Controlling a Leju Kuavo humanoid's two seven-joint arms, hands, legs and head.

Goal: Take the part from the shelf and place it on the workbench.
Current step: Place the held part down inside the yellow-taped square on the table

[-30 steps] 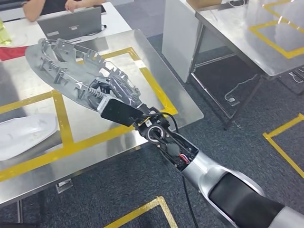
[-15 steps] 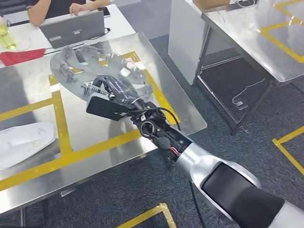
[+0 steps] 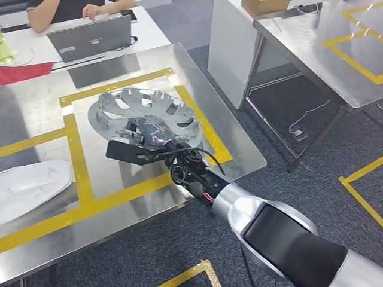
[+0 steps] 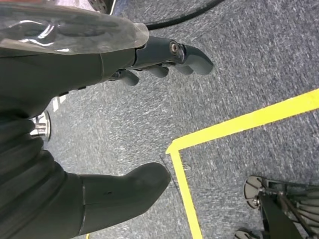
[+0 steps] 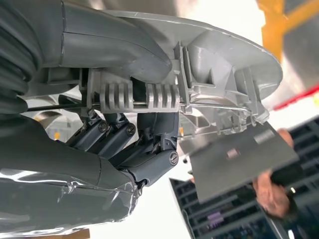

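The part [image 3: 144, 110] is a grey round plastic wheel cover with ribs and cut-outs. It lies low and nearly flat over the steel workbench [image 3: 113, 179], inside the yellow-taped square. My right hand [image 3: 149, 133] grips its near edge. In the right wrist view the thumb [image 5: 112, 42] lies across one face of the part [image 5: 226, 74] and the fingers [image 5: 150, 144] curl round the other. Whether the part touches the bench surface I cannot tell. My left hand [image 4: 112, 124] hangs over grey carpet with fingers apart and nothing in it.
A white moulded shell [image 3: 32, 182] lies on the bench's left square. Behind the bench a person [image 3: 67, 9] sits at a white table with a laptop [image 3: 90, 36] and red cloth [image 3: 23, 72]. A second steel bench [image 3: 325, 54] stands right. Yellow floor tape [image 4: 240, 124] runs below my left hand.
My right hand has lowered and levelled the part from a raised, tilted pose down over the taped square. The camera view has also shifted slightly.
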